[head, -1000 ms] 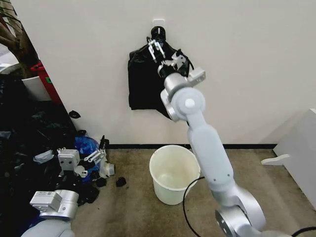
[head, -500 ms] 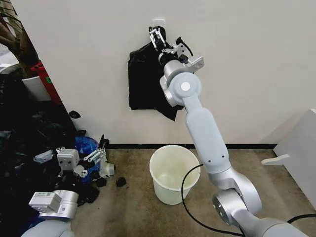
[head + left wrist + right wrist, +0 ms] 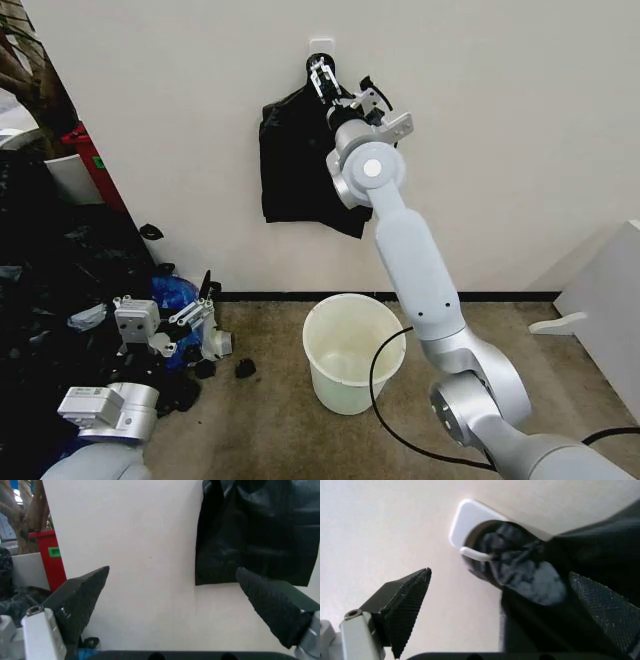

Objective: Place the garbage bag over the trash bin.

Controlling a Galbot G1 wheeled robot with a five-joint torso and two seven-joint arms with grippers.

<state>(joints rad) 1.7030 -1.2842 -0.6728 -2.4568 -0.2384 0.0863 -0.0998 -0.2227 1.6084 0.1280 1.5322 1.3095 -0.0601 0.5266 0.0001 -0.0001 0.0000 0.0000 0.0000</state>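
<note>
Garbage bag (image 3: 295, 165): black, glossy, hangs flat vs the wall, upper centre of head frame; top bunched on a small white wall hook (image 3: 321, 46). Not on the bin yet.
Right arm: stretched up from lower right to upper centre. Over the last sec it rose & shifted a bit right, so the right hand (image 3: 320, 76) now sits at the bag's gathered neck, just under the hook; 1 s ago it was lower, over the bag's upper body.
Trash bin (image 3: 352, 352): cream-white, upright on the floor, bottom centre, well below the bag, mouth bare. Unmoved.
Left arm: parked, lower left of head frame; left hand (image 3: 178, 318) low by the heap of dark & blue bags (image 3: 60, 270), fingers spread wide, holding nothing. Barely shifted.
Right hand state: right wrist view has both fingers (image 3: 405, 605) set wide apart, bag's bunched top & hook loop (image 3: 475, 553) between/ahead of them, nothing pinched.
Meaning (judgement): approach to the hook looks about done; next likely needs a close on the neck, then a lift off the hook. Task early — bag to be freed, opened, pulled over the rim.
Risk: thin film may slip or snag on the hook.
</note>
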